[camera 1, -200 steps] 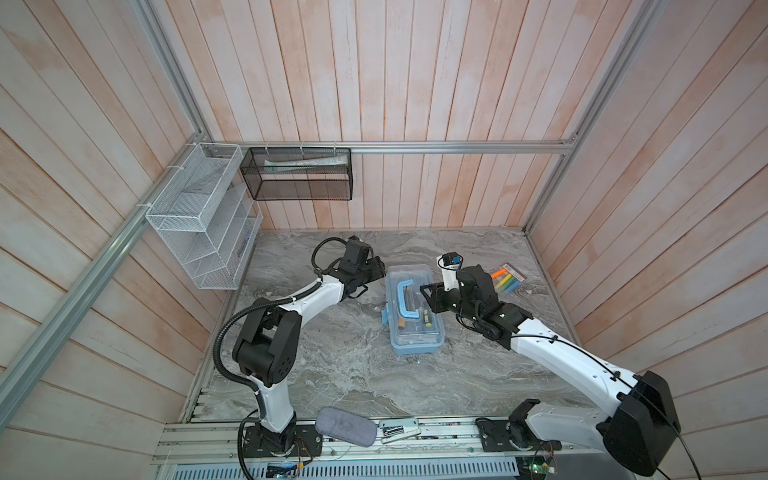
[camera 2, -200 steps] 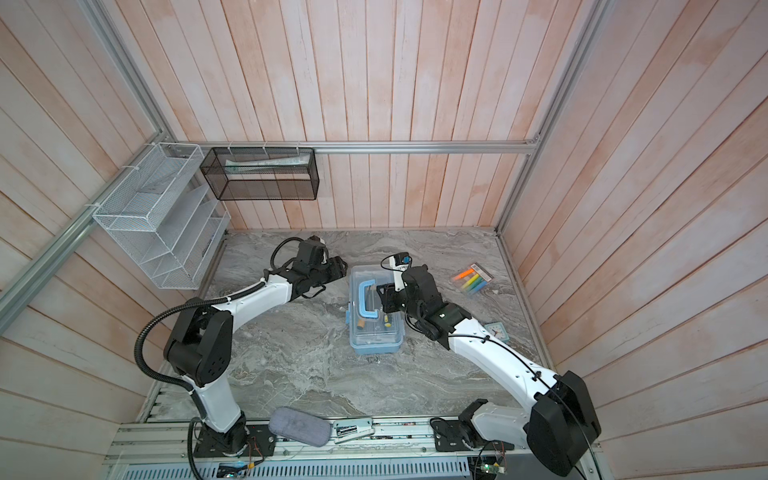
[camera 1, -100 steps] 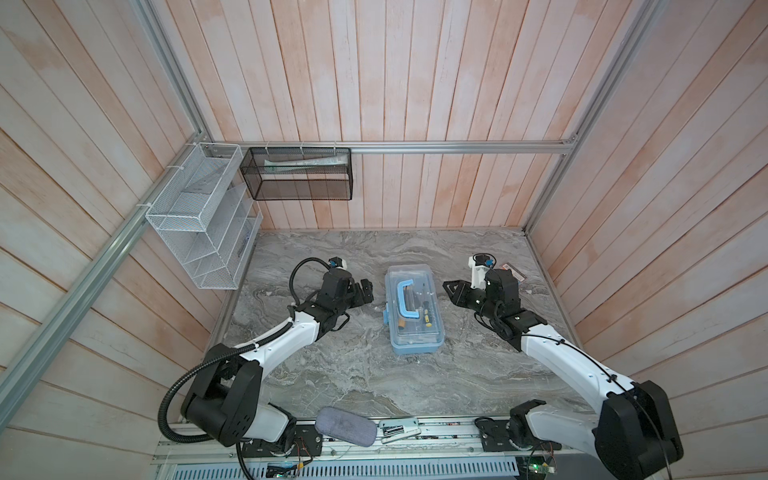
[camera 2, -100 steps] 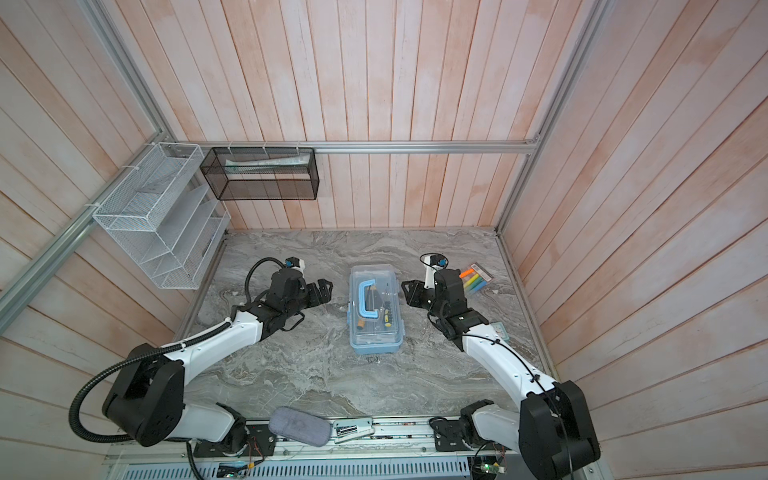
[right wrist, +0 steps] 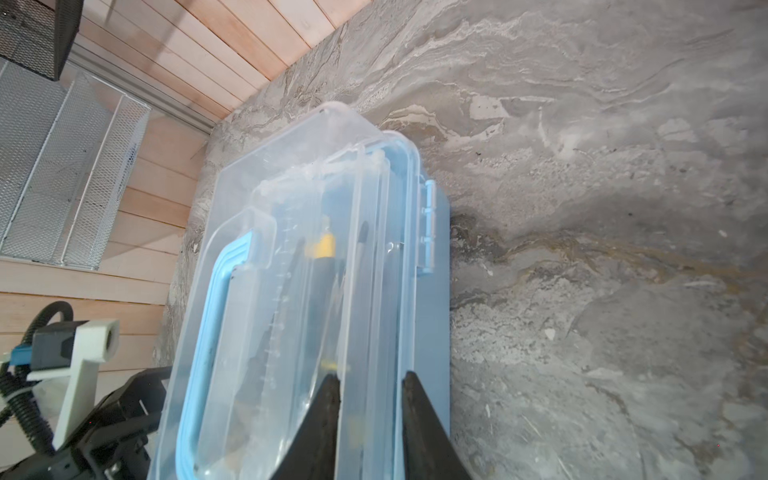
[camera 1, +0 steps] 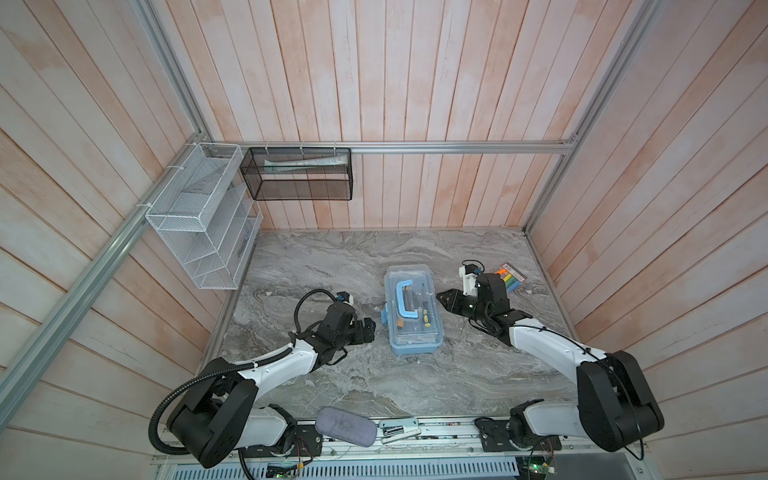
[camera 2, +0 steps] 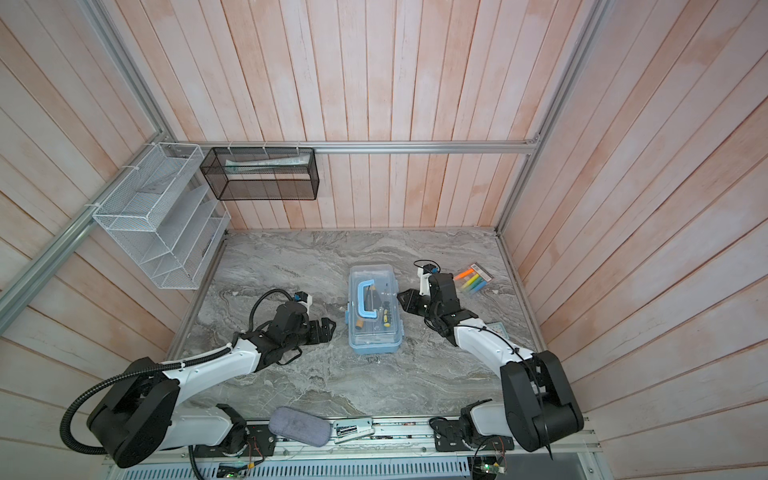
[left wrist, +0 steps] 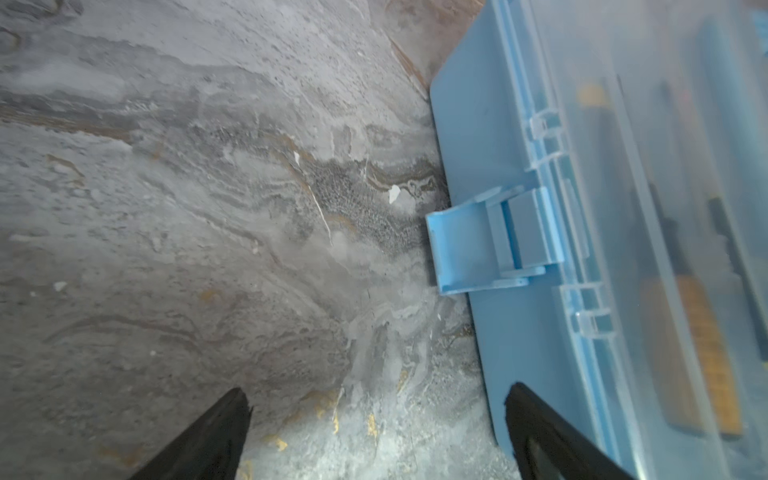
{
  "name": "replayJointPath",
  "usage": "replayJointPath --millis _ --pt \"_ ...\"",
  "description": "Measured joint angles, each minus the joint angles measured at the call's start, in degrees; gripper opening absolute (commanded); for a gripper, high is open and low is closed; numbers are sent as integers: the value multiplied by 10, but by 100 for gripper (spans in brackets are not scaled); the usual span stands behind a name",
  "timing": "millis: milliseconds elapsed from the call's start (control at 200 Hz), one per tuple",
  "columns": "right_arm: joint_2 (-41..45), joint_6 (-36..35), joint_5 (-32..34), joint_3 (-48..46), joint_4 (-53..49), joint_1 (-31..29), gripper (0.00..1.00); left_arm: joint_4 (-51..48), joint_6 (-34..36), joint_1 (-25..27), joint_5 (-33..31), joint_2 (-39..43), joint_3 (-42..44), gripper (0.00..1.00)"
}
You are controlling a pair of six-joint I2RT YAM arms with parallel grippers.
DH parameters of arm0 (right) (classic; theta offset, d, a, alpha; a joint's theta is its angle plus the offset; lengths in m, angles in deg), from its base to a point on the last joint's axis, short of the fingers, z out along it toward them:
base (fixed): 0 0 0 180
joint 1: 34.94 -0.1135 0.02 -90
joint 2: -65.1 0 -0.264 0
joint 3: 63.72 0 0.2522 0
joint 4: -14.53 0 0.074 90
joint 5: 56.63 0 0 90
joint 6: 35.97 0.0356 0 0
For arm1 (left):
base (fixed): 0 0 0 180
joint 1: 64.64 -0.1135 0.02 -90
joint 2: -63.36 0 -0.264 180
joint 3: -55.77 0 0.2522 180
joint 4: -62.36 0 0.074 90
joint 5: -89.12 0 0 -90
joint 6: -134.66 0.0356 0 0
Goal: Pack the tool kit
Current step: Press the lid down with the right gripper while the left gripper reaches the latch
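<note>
The left claw (camera 1: 370,330), now wide, and the right claw (camera 1: 440,297), narrow and empty, come down beside the shut box (camera 1: 415,336); its latch (left wrist: 461,249) appears unfastened.

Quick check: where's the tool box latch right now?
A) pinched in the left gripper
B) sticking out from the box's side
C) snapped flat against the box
B: in the left wrist view the latch juts out from the tool box wall, with the open left gripper apart from it.
</note>
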Motion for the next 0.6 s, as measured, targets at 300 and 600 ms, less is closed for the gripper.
replayJointPath --millis 300,600 --pt "-56 -7 -35 30 22 5 25 47 -4 33 -17 -69 1 97" --pt "-68 -14 -61 31 29 18 23 132 0 65 -94 -106 14 97"
